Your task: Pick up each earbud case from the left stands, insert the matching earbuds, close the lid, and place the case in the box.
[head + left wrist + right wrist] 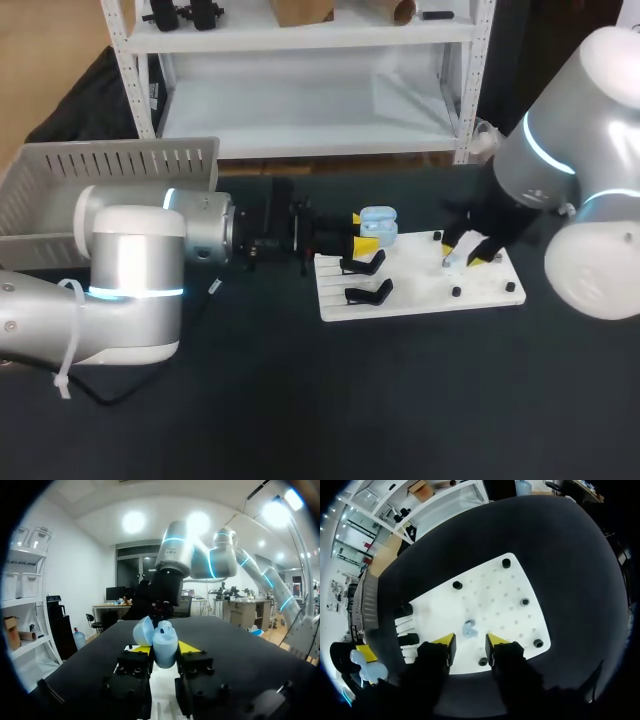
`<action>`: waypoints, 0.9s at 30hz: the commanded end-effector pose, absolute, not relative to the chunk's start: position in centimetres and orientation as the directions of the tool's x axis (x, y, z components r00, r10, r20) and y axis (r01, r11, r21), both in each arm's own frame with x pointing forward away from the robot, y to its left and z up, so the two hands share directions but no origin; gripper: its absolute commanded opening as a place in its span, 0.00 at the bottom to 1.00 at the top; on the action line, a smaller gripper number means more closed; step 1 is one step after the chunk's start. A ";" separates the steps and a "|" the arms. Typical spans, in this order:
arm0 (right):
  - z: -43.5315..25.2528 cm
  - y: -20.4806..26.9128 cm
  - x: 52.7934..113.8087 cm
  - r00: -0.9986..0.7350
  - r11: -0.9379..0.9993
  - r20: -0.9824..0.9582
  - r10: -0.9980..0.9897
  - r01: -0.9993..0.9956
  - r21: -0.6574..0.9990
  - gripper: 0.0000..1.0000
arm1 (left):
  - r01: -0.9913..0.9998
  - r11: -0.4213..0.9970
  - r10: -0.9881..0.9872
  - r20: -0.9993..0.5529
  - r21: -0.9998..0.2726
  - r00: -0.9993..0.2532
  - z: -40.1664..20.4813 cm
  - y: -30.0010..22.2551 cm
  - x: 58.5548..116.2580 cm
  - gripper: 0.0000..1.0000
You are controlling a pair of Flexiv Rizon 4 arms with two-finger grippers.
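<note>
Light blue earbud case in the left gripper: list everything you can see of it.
The light blue earbud case is a smooth, glossy, egg-shaped plastic shell. Its hinged lid stands open, tipped to one side. It sits upright, clamped from both sides between the left gripper's yellow tips, above the white board near the black stands.

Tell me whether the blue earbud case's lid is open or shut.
Open: in the left wrist view the lid is tilted back off the earbud case, which the left gripper clamps.
</note>
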State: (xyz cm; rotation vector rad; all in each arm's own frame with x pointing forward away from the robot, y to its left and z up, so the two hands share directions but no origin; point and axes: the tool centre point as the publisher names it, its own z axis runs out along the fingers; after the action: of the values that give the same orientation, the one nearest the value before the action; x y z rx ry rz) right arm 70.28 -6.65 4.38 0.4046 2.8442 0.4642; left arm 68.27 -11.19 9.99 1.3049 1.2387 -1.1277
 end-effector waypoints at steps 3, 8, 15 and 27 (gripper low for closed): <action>3.8 -6.6 70.5 -0.935 0.910 -0.178 0.308 0.235 0.341 0.35 | 0.999 -0.001 0.093 -0.994 0.052 0.052 10.0 -11.2 68.1 0.00; 3.4 -6.7 70.8 -0.934 0.909 -0.171 0.313 0.242 0.340 0.34 | 0.999 -0.001 0.093 -0.994 0.052 0.052 10.0 -11.2 68.1 0.00; 3.1 -6.6 70.9 -0.935 0.907 -0.161 0.316 0.248 0.341 0.33 | 0.999 -0.001 0.093 -0.994 0.052 0.052 10.0 -11.2 68.1 0.00; 3.0 -6.7 71.2 -0.937 0.905 -0.147 0.316 0.251 0.344 0.22 | 0.999 -0.001 0.093 -0.994 0.052 0.052 10.0 -11.2 68.1 0.00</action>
State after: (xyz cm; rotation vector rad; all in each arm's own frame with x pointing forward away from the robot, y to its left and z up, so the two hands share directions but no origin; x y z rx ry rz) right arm 71.15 -6.63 3.06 0.4299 2.8641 0.4826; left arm 68.27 -11.19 9.99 1.3049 1.2386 -1.1277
